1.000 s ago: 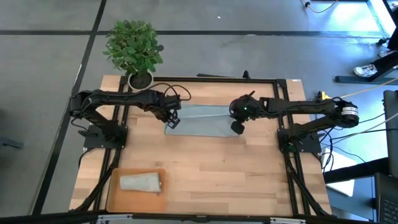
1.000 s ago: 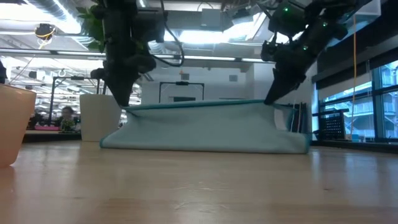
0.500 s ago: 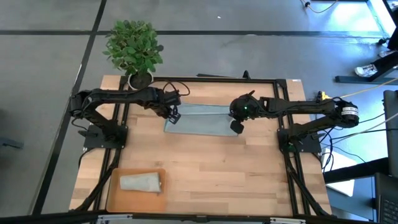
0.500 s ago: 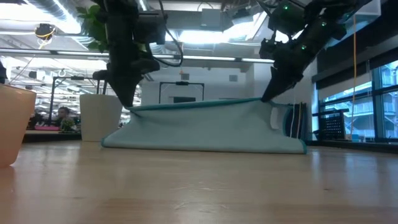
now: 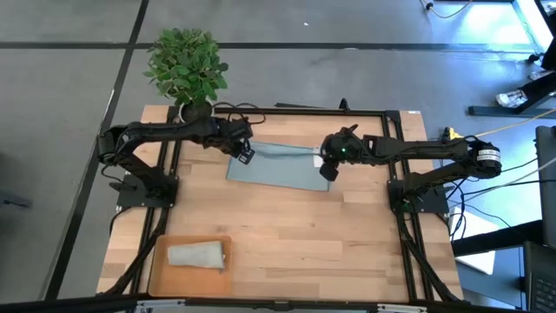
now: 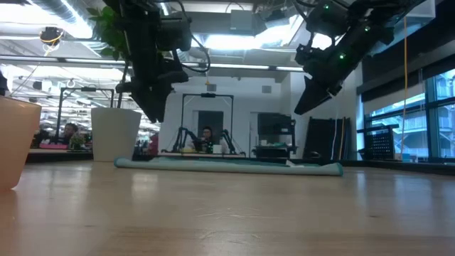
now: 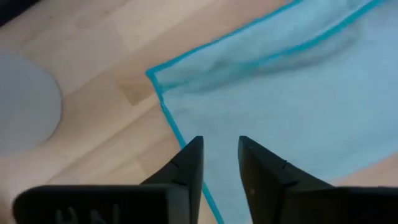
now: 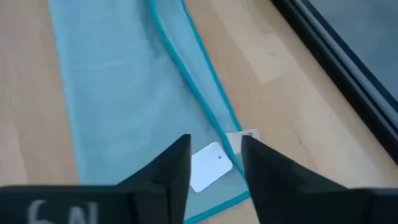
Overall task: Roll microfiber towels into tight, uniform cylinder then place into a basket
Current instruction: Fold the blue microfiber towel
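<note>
The light blue-teal towel (image 5: 278,165) lies flat on the table's far middle; it also shows in the low view (image 6: 227,165). A strip along its far side is doubled over (image 8: 186,68). My left gripper (image 5: 243,155) hangs open above the towel's left end (image 7: 298,106), touching nothing. My right gripper (image 5: 328,169) hangs open above the towel's right end, over the white label (image 8: 208,165). The pale grey-green towel, rolled (image 5: 197,255), lies in the orange-tan basket (image 5: 161,278) at the near left.
A potted plant in a white pot (image 5: 196,110) stands at the table's far left corner, close behind my left arm; it shows in the low view (image 6: 114,135). The basket's wall (image 6: 14,142) stands at the near left. Bare wood lies between the towel and the basket.
Both grippers held the towel's upper edge raised and carried it toward the table's far edge. They have let go and stand higher now. The raised part has fallen over, and the towel lies flat on the table.
</note>
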Robot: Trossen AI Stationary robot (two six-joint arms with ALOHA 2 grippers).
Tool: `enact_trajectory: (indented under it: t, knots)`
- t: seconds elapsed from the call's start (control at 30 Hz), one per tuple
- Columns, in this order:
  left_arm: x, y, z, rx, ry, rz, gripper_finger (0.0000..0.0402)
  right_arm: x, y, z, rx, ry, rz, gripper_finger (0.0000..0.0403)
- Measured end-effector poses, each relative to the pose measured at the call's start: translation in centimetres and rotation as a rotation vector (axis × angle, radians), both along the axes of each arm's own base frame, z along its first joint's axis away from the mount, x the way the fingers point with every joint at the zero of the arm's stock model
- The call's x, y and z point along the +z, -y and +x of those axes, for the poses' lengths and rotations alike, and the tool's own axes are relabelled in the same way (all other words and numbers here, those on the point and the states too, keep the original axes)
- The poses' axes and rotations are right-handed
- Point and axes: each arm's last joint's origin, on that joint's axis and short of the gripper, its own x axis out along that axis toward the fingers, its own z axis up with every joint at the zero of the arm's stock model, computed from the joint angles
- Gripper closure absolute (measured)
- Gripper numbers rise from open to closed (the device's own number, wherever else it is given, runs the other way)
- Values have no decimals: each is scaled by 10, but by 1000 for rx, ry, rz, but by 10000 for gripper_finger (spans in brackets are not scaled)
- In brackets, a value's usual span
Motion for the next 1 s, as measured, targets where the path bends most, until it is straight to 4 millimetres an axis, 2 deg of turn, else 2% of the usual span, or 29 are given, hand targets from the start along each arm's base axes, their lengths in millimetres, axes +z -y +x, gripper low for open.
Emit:
enact_trajectory:
  t: [0.17, 0.3, 0.5, 0.6, 0.7, 0.83, 1.0]
  knots:
    - [0, -6, -3, 23, 1, 2, 290, 3, 0, 3, 14, 41, -4, 223]
    - [0, -7, -3, 22, -3, -7, 290, 3, -3, 5, 109, 60, 66, 213]
    - [-2, 7, -1, -167, -44, -73, 289, 2, -21, 8, 331, 98, 243, 212]
    - [-3, 16, 2, -259, -48, -80, 290, -5, -32, 7, 372, 86, 300, 212]
    - [-12, 25, 3, -302, -53, -78, 291, -22, -39, 3, 335, 50, 358, 212]
    - [-33, 38, 2, -275, -19, -100, 290, -45, -44, -1, 258, 9, 348, 212]
    - [-60, 49, -2, -294, 35, -86, 292, -59, -46, 2, 257, 11, 340, 212]
